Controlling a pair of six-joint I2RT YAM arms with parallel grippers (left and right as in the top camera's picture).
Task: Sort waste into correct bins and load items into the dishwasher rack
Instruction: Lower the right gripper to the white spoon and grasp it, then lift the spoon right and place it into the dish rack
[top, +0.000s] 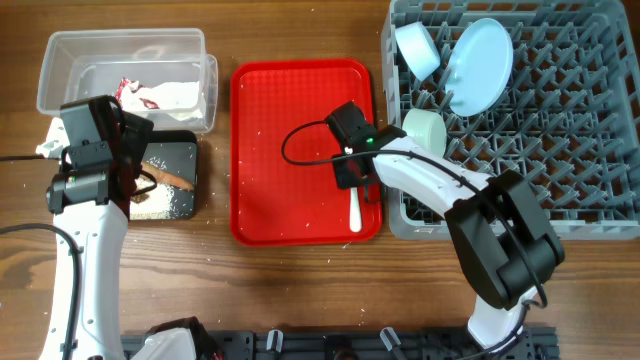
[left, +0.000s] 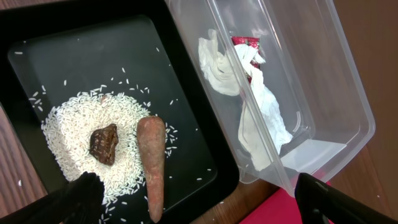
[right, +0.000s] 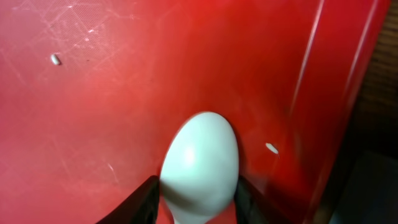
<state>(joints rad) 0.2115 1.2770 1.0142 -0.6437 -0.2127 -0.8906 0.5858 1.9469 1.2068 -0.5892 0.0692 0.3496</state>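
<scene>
The black tray (left: 74, 50) holds white rice (left: 68, 124), a brown lump (left: 104, 143) and a carrot-like stick (left: 152, 162). My left gripper (left: 205, 208) hangs open and empty above that tray's back-left corner. The clear tub (left: 336, 81) beside it holds the red-and-white wrapper (left: 245, 43) and white paper (left: 261, 118). My right gripper (right: 196, 199) is opening around the bowl end of the white spoon (right: 202, 162), low on the red tray (top: 290, 120). The spoon's handle (top: 355, 212) points to the front. The grey rack (top: 560, 150) holds a pale blue bowl (top: 418, 48), the plate (top: 480, 65) and a pale yellowish cup (top: 425, 128).
Loose rice grains (right: 56, 59) lie scattered on the red tray. The red tray's right rim runs close to the rack's left wall. The clear tub (top: 125, 40) stands behind the black tray (top: 180, 152) at the table's left. A black cable loops over the red tray (top: 300, 135).
</scene>
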